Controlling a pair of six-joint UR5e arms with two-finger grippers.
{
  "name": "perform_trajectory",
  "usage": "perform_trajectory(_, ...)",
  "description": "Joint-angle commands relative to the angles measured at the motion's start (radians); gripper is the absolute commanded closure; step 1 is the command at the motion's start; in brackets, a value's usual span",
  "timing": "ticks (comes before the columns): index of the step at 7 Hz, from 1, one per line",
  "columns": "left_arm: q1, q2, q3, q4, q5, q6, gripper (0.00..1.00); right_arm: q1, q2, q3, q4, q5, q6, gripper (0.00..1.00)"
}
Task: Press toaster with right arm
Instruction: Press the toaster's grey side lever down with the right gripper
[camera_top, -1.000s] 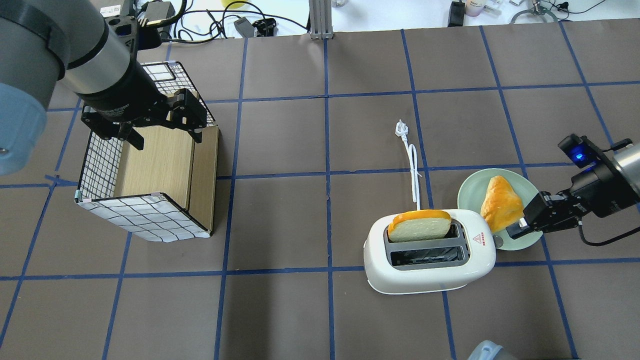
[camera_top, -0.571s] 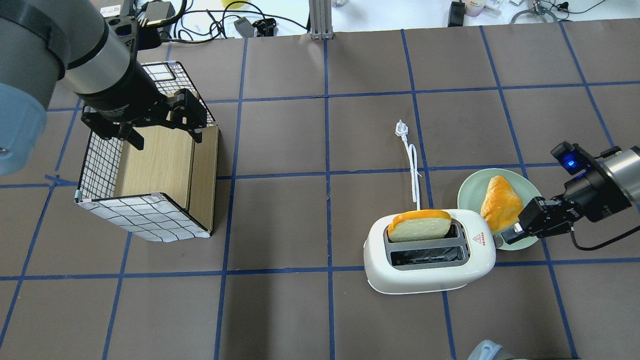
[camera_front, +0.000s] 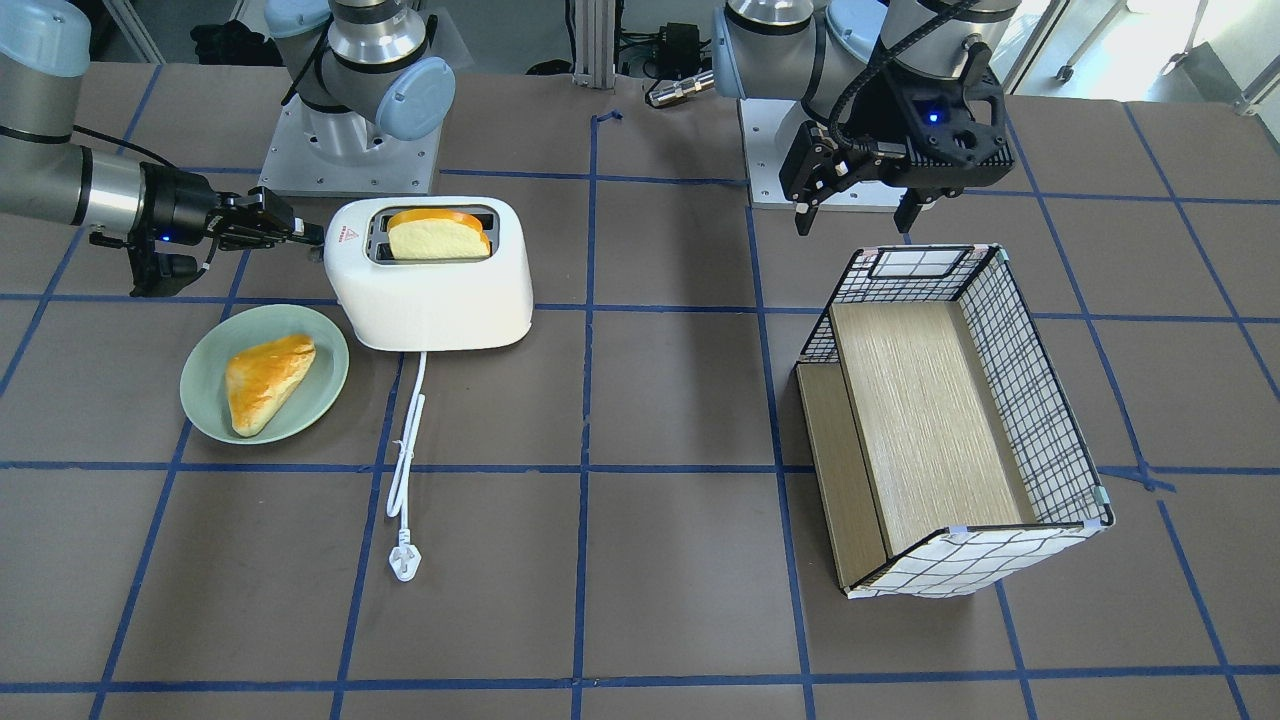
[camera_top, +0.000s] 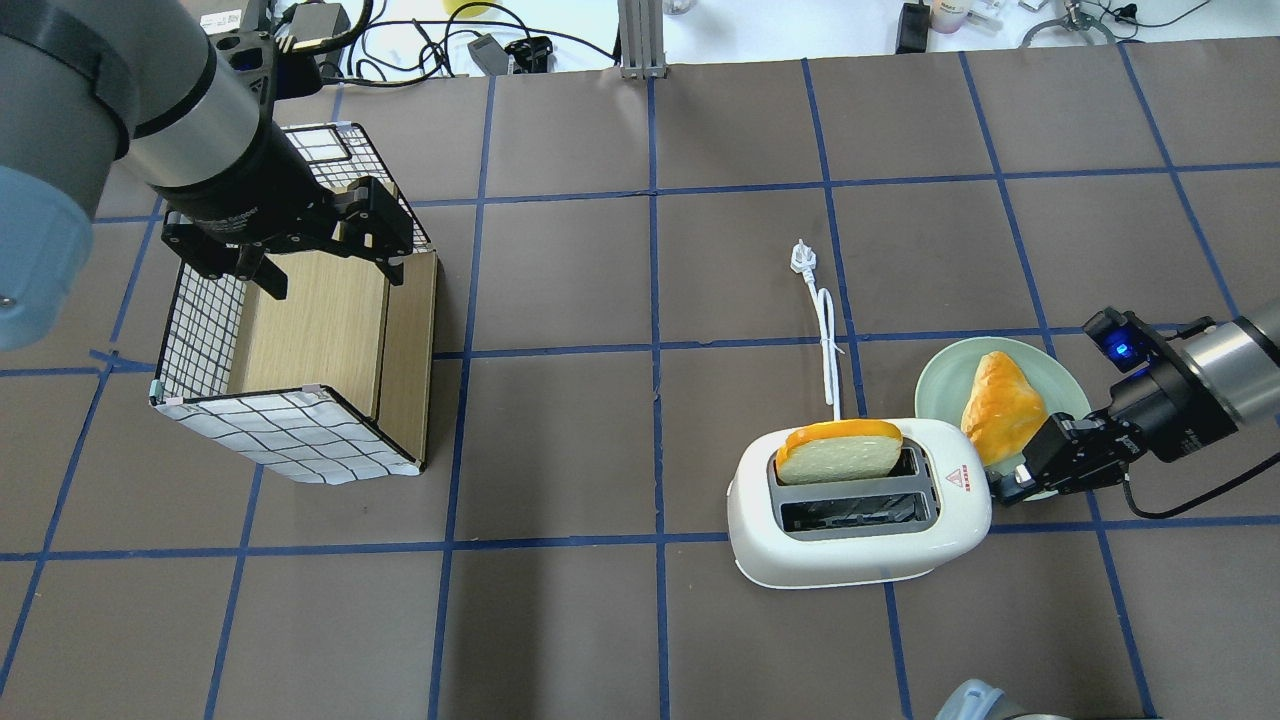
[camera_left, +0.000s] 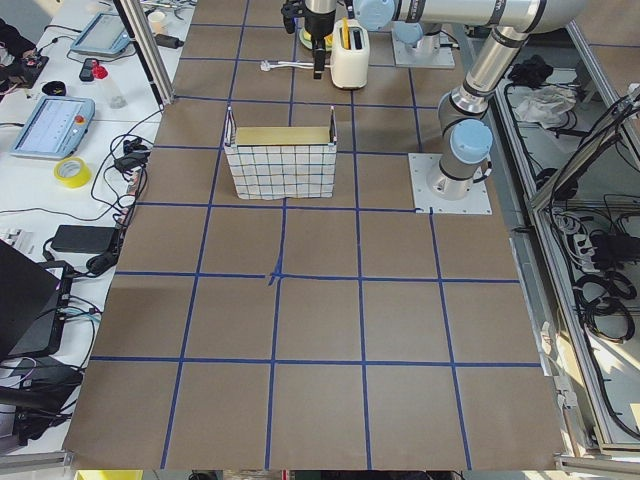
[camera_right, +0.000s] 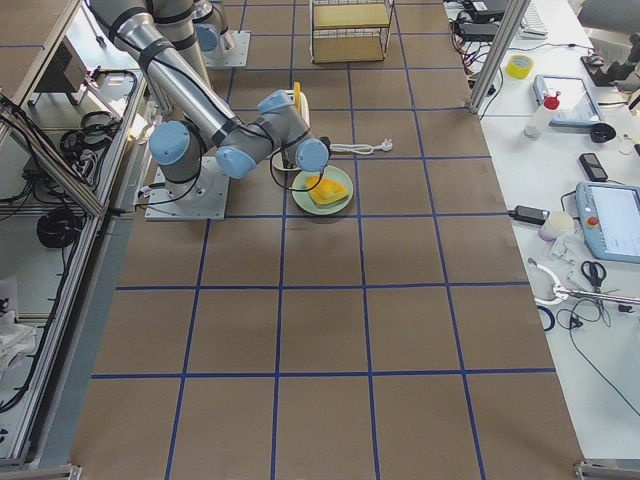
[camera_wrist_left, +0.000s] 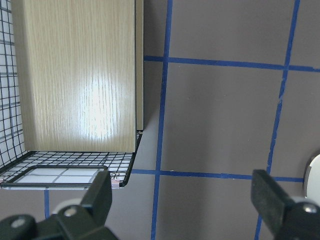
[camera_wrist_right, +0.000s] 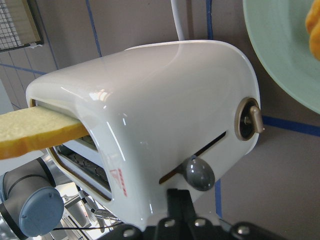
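**Your toaster, with the right arm at its lever end**

Your white, rounded two-slot toaster (camera_top: 860, 505) stands upright on the counter (camera_top: 560, 620), with a red triangle mark on top. A bread slice (camera_top: 838, 452) sticks up from the slot farther from the robot (the nearer slot shows only its wire cage). Its white cord (camera_top: 828, 350) runs away from the robot to a plug (camera_top: 800, 257) lying flat. A grey lever knob (camera_wrist_right: 198, 172) juts from the end slit. The silver right arm (camera_top: 1215, 385) reaches in low, and its pincer (camera_top: 1000, 488), fingers together, sits just beside that knob; you cannot tell whether it touches.
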Motion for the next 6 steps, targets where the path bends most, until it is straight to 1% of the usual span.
perform_trajectory(1, 0.0, 0.0, 0.001, 0.0, 0.0, 0.0, 0.0, 0.0, 0.013, 0.001, -0.006, -0.002, 0.003, 1.0)
perform_trajectory(5, 0.0, 0.0, 0.001, 0.0, -0.002, 0.0, 0.0, 0.0, 0.042, 0.005, -0.043, -0.014, 0.009, 1.0)
perform_trajectory(6, 0.0, 0.0, -0.001, 0.0, 0.0, 0.0, 0.0, 0.0, 0.044, 0.027, -0.077, -0.015, 0.012, 1.0)
